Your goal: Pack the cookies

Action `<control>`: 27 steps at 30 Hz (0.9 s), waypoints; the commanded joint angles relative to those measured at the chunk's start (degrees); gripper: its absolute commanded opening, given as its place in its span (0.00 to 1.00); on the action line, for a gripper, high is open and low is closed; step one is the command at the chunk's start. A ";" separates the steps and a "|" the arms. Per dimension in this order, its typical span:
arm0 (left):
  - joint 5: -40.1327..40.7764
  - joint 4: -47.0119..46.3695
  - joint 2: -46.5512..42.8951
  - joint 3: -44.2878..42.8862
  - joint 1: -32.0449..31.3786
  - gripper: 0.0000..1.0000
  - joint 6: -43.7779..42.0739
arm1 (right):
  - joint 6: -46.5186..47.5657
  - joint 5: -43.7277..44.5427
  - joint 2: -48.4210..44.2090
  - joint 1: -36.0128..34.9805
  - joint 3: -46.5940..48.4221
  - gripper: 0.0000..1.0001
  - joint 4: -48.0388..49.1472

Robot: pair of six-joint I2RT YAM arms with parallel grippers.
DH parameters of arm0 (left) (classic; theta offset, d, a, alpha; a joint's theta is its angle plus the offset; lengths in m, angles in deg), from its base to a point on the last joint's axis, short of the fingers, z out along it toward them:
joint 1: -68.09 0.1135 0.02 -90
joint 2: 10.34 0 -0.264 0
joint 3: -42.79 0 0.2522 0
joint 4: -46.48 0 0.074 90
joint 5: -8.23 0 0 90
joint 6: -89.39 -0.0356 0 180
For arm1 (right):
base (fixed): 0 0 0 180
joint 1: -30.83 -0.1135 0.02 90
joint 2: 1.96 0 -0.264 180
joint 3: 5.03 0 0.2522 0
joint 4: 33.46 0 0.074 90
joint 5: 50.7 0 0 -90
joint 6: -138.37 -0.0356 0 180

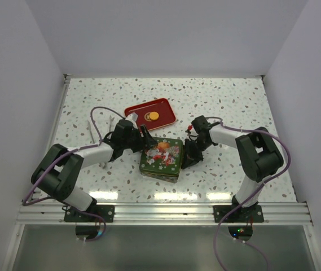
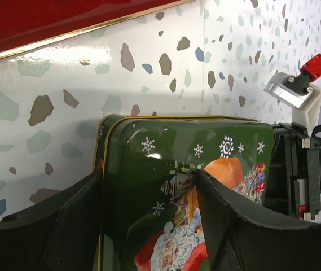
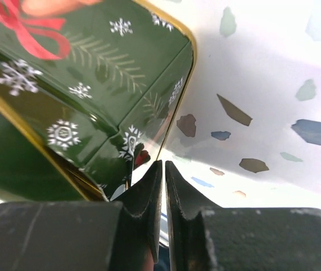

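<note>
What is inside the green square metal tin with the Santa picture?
Nothing inside shows: the decorated lid lies on the green square metal tin and hides it. The only visible cookie, round and orange-yellow, lies on the red rectangular tray behind the tin.

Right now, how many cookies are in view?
1: a yellow-orange cookie on the red tray, behind the green tin. The tin has its lid on, so more cookies may be hidden inside.
</note>
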 commanded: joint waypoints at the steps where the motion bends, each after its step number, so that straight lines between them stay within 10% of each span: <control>1: -3.66 -4.23 -2.70 -1.75 -1.24 0.67 -2.93 | 0.38 0.30 -0.70 0.57 3.20 0.11 1.37; 27: -5.68 -0.89 -1.57 -6.67 -1.33 0.68 -6.45 | 0.29 0.04 2.64 4.45 8.13 0.08 0.23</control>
